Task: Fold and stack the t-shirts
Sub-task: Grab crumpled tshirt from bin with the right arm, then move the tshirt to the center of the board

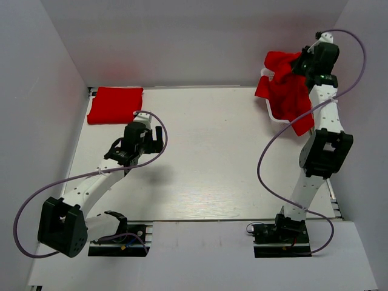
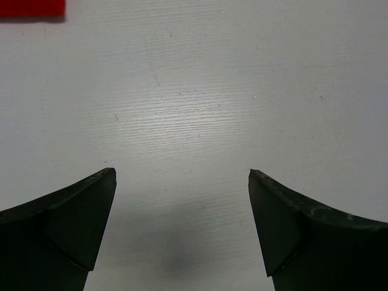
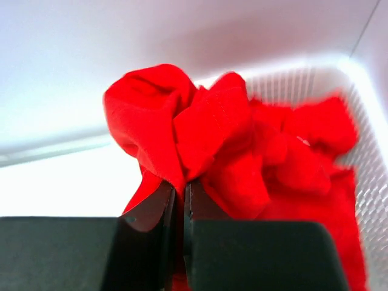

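White desk [image 1: 212, 163], pale walls [image 1: 182, 36]: right claw [image 3: 179, 188] is gripping a red shirt [image 3: 212, 133] at the far right corner.
Its jaws are pinching tight on crumpled cloth that is spilling over the basket [image 3: 364, 151]; left claw [image 2: 182, 173] is hovering spread wide near the far left corner, where a folded shirt [image 1: 115, 104] is lying flat.

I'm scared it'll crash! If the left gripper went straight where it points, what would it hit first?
Probably the bare table. The open left gripper aims at it, and the folded shirt lies off to the side, likely missed. Depth is unclear.
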Controlling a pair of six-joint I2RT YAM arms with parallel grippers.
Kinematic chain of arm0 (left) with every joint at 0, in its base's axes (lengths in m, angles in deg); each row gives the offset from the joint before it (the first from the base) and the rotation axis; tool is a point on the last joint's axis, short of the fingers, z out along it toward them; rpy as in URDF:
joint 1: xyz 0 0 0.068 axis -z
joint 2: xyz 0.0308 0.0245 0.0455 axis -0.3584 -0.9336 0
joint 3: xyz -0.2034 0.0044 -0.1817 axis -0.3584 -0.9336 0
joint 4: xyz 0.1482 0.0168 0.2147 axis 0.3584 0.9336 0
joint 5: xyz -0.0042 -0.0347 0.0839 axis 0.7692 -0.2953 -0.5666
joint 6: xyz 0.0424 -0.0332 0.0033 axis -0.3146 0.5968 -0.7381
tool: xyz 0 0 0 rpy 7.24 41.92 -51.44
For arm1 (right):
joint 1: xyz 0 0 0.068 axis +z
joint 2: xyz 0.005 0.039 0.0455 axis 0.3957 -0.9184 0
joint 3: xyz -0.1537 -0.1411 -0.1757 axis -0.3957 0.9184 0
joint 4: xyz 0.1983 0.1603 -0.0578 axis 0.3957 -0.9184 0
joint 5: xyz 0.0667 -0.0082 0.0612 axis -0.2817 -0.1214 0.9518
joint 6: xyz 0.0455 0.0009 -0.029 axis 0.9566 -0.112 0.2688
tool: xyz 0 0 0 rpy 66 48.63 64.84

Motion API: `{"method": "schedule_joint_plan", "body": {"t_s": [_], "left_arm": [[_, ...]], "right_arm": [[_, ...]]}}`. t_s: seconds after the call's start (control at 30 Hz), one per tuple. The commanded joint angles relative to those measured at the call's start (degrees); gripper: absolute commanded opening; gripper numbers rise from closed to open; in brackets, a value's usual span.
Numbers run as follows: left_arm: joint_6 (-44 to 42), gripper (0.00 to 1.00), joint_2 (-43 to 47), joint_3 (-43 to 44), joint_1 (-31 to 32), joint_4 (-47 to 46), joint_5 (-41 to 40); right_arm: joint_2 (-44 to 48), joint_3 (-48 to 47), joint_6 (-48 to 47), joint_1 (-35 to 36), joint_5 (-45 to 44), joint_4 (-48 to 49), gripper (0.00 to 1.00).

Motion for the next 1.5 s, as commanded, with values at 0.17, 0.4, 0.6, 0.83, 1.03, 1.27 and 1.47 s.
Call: {"method": "schedule_joint_plan", "body": {"t_s": [0.17,0.4,0.6,0.83,1.03,1.27,1.47], "left_arm": [[1.84,1.00,3.54,0.03,-0.35,-0.27,2.22],[3.42,1.00,6.62,-2.17,-0.35,-0.36,2.75],[4.47,1.00,8.46,-2.70,-0.35,0.17,3.36],[6.23,1.00,9.78,-2.70,-0.35,1.40,3.36],[8.86,1.00,11.10,-0.86,-0.35,5.26,3.36],[15.45,1.00,12.77,2.30,-0.35,13.95,1.00],[18.62,1.00,17.34,5.21,-0.35,22.74,-2.07]], "right_arm": [[8.05,-7.88,-0.94,-0.30,3.91,7.35,0.00],[11.04,-12.36,3.28,-0.21,12.96,13.92,0.00],[12.27,-15.62,9.95,-0.04,24.10,19.73,0.00],[13.06,-17.64,22.78,0.67,34.76,30.19,0.00],[16.75,-13.16,23.53,6.63,43.82,35.31,0.00],[21.15,-9.56,15.77,16.56,43.12,29.85,0.00],[21.94,-5.34,12.43,21.75,43.21,28.45,0.00]]}}
